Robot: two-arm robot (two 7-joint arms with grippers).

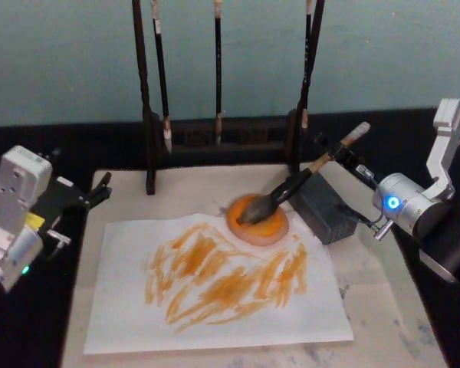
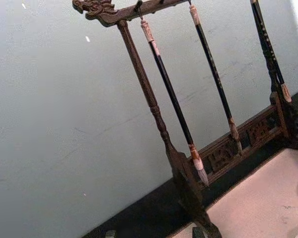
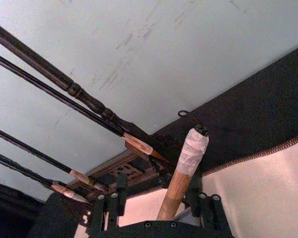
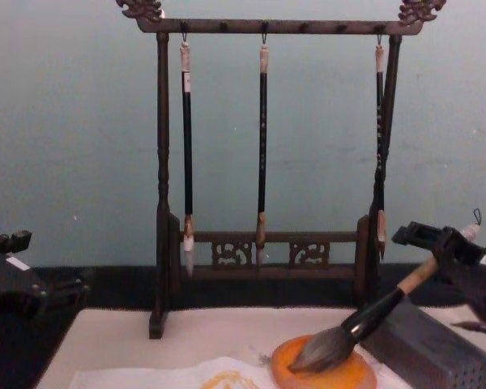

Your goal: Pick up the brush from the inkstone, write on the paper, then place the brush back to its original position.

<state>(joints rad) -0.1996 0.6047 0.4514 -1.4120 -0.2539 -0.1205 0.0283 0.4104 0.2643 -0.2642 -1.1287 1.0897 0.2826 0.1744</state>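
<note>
The brush lies slanted, its grey-black bristles resting on the round orange inkstone and its tan handle leaning over a grey block. My right gripper is at the upper handle near the white end cap, open, with a finger on each side of the shaft and a gap on one side. From the chest the same brush points down into the inkstone. The white paper, covered with orange strokes, lies in front of the inkstone. My left gripper stays parked at the table's left, open and holding nothing.
A grey perforated block stands just right of the inkstone under the handle. A dark wooden rack with three slim hanging brushes stands at the back. The cream mat lies under the paper, with black cloth around it.
</note>
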